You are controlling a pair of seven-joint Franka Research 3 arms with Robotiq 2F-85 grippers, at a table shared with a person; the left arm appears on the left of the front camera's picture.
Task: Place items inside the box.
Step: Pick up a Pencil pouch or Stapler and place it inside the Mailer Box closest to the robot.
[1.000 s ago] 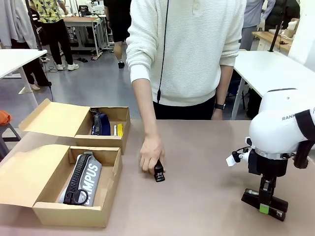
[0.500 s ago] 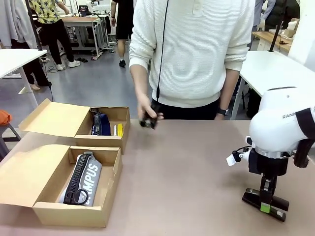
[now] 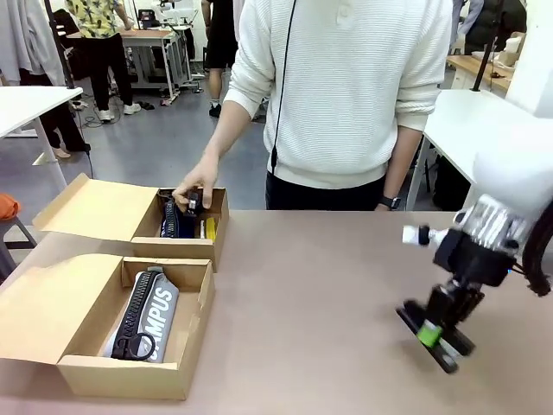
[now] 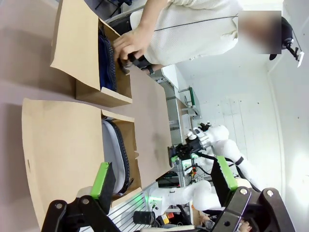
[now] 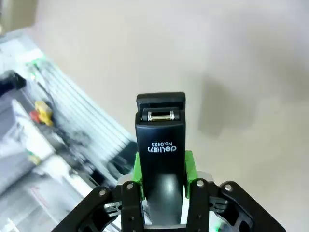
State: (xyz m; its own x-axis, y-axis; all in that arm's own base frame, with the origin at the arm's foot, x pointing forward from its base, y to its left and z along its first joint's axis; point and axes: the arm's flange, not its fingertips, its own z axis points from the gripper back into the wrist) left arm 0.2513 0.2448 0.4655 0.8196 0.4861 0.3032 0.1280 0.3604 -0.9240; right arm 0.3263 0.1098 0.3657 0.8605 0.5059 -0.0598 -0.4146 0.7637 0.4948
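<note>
The left gripper (image 4: 161, 183) is turned toward the boxes, its jaws wide and nothing between them. In the near box (image 3: 130, 380) the pouch (image 3: 151, 311) is seen lying flat, as it was a second ago. A stapler (image 3: 193, 204), which was then being gripped on the middle of the bench (image 3: 328, 294) by the person's hand (image 3: 192, 187), has been carried to the far box (image 3: 218, 238). It is now held at the opening, just above the dark blue pouch, and is judged not yet let go. At the right, the second stapler (image 3: 445, 353), which had been lying flat on the bench under the right gripper (image 3: 426, 332), has been raised and tilted. The jaws are closed narrow on its body, as is shown plainly in the right wrist view. This stapler is judged to be the one item left to be carried across, a box being well apart from it to the left.
</note>
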